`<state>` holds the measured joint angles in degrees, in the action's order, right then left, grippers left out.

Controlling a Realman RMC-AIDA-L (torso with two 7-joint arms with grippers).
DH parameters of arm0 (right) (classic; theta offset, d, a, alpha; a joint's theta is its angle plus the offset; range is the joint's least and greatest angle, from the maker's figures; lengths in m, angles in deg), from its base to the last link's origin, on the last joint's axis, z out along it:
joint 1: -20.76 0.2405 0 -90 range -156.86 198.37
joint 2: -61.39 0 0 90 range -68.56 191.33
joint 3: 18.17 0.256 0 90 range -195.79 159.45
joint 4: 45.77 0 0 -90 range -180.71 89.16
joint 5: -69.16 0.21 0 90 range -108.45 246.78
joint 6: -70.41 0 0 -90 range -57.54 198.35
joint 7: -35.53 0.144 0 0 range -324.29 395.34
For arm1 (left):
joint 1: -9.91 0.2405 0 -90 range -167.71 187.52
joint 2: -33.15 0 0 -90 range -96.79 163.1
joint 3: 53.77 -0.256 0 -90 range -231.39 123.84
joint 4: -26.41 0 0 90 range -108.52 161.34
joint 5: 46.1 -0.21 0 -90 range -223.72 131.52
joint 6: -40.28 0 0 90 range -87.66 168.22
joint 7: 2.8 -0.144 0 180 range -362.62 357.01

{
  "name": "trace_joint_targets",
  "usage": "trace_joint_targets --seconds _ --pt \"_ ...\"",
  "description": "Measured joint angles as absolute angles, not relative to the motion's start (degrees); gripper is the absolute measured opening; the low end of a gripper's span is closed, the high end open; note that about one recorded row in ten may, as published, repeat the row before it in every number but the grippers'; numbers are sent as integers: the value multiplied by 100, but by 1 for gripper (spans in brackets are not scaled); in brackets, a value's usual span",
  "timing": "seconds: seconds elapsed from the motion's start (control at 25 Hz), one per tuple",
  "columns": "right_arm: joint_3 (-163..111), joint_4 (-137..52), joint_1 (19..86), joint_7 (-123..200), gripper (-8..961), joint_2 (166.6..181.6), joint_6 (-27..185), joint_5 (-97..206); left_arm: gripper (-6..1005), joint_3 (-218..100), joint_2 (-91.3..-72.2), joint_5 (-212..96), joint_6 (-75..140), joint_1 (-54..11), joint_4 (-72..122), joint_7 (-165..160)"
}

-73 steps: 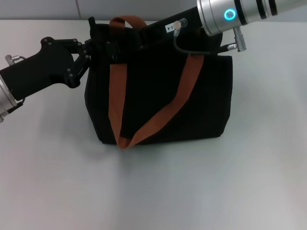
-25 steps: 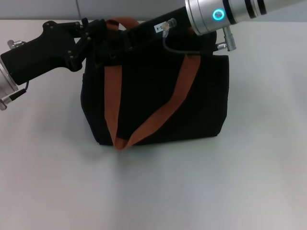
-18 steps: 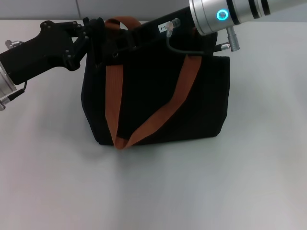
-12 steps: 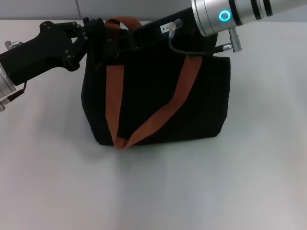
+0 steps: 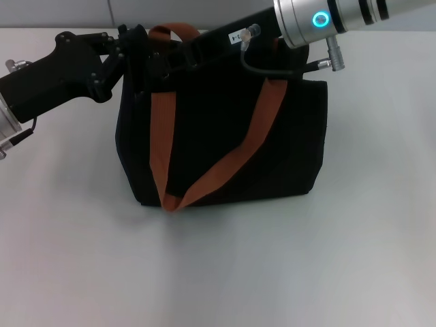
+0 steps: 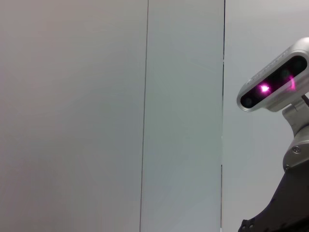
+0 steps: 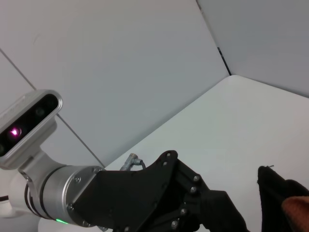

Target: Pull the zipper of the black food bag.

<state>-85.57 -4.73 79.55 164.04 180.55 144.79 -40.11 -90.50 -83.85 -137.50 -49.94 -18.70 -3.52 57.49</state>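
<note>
The black food bag [image 5: 225, 143] stands upright in the upper middle of the head view on a white table [image 5: 272, 272], its two rust-orange handle straps [image 5: 160, 136] running down the near face and meeting in a loop at the lower edge. Both arms converge on the bag's top left corner: the left gripper [image 5: 133, 51] comes in from the upper left of the frame and sits against the bag's upper left edge, while the right gripper [image 5: 167, 58] reaches across the top from the upper right and ends near the left strap. Black fingers against black fabric make the claws hard to make out, but both are nearly shut, the left one most likely pinching something. The zipper itself cannot be made out in any view; it presumably lies along the top edge, where the grippers meet. This looks like the grasp-and-brace step, one arm steadying the corner while the other seeks the pull. The next move would call for a steady draw along the zip track toward the frame's right, with the bag kept from sliding. The table is open in front and to the right; the wall [image 5: 54, 13] lies close behind the bag.
</note>
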Motion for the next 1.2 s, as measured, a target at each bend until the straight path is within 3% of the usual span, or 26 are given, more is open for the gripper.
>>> trace_joint_targets --seconds 0.72,0.92,1.0,1.2 --pt "-8569 -323 8000 16438 83 18056 14494 -4168 58 -9051 -8384 -13751 -5030 -1866 -347 5748" --pt "-8566 -323 7998 16438 106 18057 14485 -4168 59 -9051 -8387 -13751 -5032 -1866 -347 5748" --pt "-8564 -323 7994 16437 161 18053 14482 -4168 59 -9051 -8389 -13751 -5033 -1866 -347 5749" --pt "-8545 -303 7983 16438 153 18051 14487 -4286 60 -9051 -8391 -13751 -5033 -1865 -347 5748"
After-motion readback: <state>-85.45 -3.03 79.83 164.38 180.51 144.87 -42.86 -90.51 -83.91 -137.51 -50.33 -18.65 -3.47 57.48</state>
